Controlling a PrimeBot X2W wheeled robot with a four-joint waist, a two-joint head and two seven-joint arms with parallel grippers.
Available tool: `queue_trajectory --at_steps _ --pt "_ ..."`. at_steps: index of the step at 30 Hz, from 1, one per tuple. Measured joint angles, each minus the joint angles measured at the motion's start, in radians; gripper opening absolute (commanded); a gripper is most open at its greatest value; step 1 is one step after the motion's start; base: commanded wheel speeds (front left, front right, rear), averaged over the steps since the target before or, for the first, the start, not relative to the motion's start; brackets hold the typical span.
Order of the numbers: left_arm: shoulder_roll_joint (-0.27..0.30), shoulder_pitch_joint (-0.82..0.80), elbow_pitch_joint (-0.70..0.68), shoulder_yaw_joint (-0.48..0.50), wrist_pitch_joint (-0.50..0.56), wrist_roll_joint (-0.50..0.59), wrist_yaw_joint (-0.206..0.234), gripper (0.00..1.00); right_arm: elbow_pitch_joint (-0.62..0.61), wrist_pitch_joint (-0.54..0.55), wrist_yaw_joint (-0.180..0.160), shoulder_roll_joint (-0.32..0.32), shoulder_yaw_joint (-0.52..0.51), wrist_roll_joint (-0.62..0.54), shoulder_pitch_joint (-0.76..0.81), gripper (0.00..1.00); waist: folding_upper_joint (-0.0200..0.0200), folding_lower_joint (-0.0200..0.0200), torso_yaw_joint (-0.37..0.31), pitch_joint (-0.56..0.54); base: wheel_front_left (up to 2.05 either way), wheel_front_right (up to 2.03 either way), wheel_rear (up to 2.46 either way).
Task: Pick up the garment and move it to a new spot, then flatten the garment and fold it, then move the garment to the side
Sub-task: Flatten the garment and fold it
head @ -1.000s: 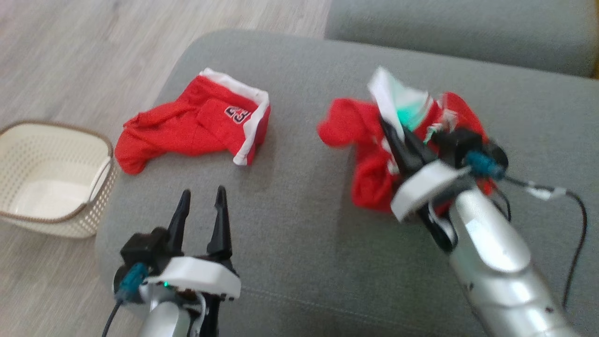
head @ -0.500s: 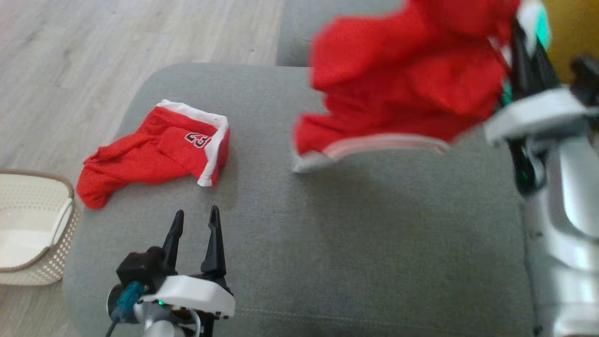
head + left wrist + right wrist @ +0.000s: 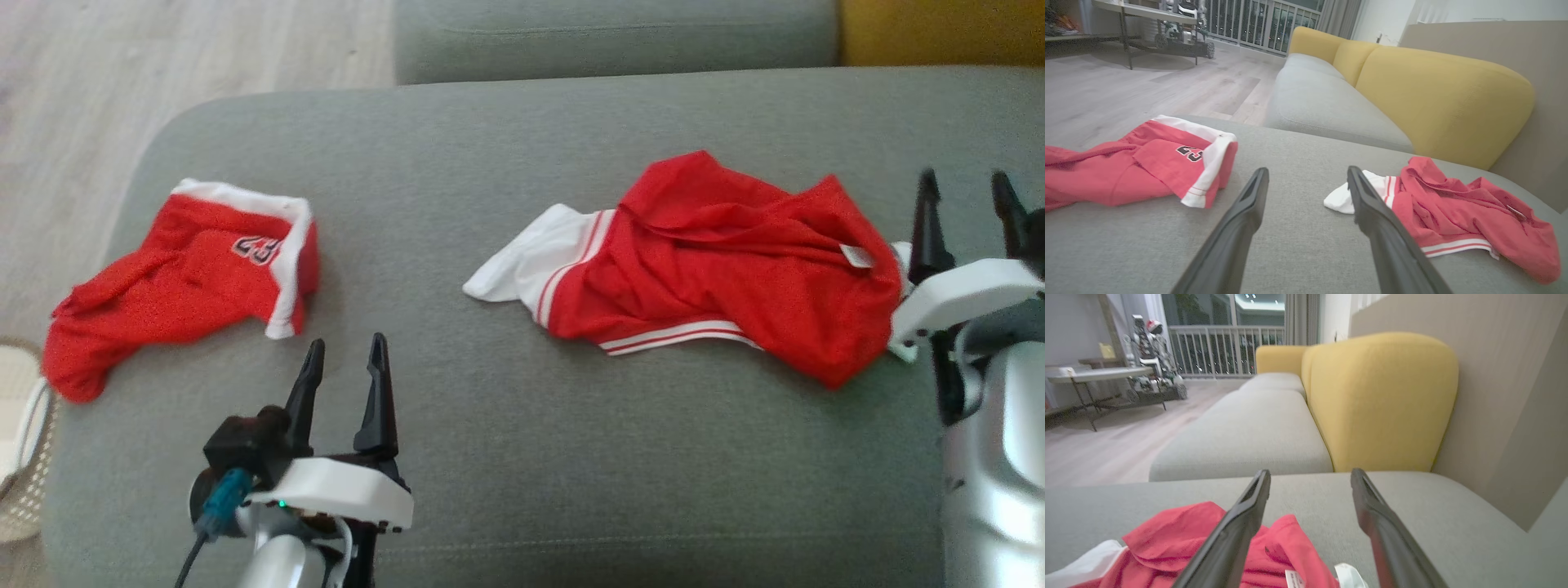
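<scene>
Lying crumpled on the right half of the grey sofa seat (image 3: 522,457), the garment (image 3: 735,269) is red, with a white sleeve end pointing left and white stripes along its near hem. A small white label shows near its right end. It is rumpled and not flat, with folds running across its middle.

The right gripper (image 3: 962,177) sits just beside the garment's right edge, its two dark fingers spread wide and holding nothing. Whether its white housing touches the cloth cannot be told. In the right wrist view the gripper (image 3: 1310,473) points toward the yellow backrest (image 3: 1380,400), and the garment (image 3: 1180,539) lies low and to the left, under the left finger.

The left gripper (image 3: 346,343) hovers over the near left part of the seat, also parted and empty, well apart from the garment. In its wrist view the fingers (image 3: 1241,228) frame bare grey fabric.

A second red garment (image 3: 180,278), white-trimmed and marked with the number 23, lies on the left end of the seat. A pale basket (image 3: 24,490) stands on the wooden floor (image 3: 163,49) at the left edge.
</scene>
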Motion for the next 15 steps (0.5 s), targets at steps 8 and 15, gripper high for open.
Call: queue_trajectory --at_steps 8,15 --pt "0.0 -0.017 0.012 -0.049 0.0 -0.01 -0.013 1.0 -0.295 -0.023 0.0 0.006 0.247 0.231 0.304 1.0 0.0 0.0 -0.077 -0.013 0.0 0.0 0.0" --pt "0.0 -0.056 0.08 -0.097 0.0 -0.064 -0.032 1.0 -0.439 0.003 0.0 0.008 0.307 0.244 0.45 1.0 0.0 0.0 -0.141 0.0 0.0 0.0 0.0"
